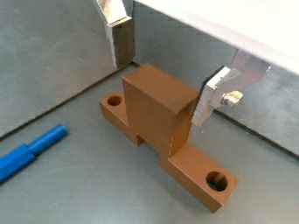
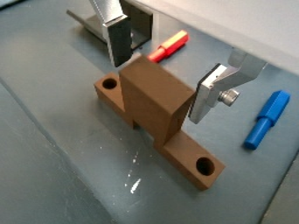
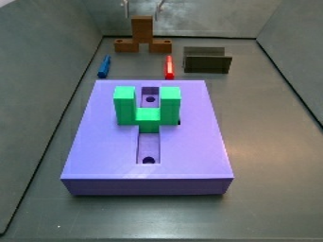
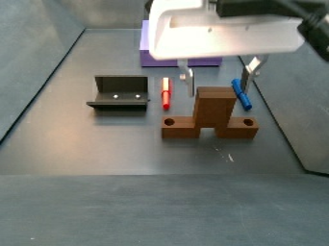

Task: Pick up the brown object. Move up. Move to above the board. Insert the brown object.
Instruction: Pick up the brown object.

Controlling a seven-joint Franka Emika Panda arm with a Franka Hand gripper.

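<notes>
The brown object (image 1: 162,105) stands on the grey floor with its drilled bar lying flat and a thick stem rising from the middle (image 2: 158,96). My gripper (image 1: 163,68) is open just above the stem's top, one silver finger on each side, and no pad touches the wood (image 2: 163,66). In both side views the brown object (image 3: 139,43) (image 4: 210,120) (image 3: 142,23) sits under the gripper (image 4: 216,81). The purple board (image 3: 190,151) carries a green U-shaped block (image 3: 146,106) over its groove. Only a strip of the board (image 4: 145,40) shows behind the arm.
A red peg (image 2: 170,45) (image 4: 166,92) and a blue peg (image 2: 265,119) (image 4: 240,93) lie on either side of the brown object. The dark fixture (image 4: 118,93) (image 3: 209,61) stands beyond the red peg. Grey walls enclose the floor.
</notes>
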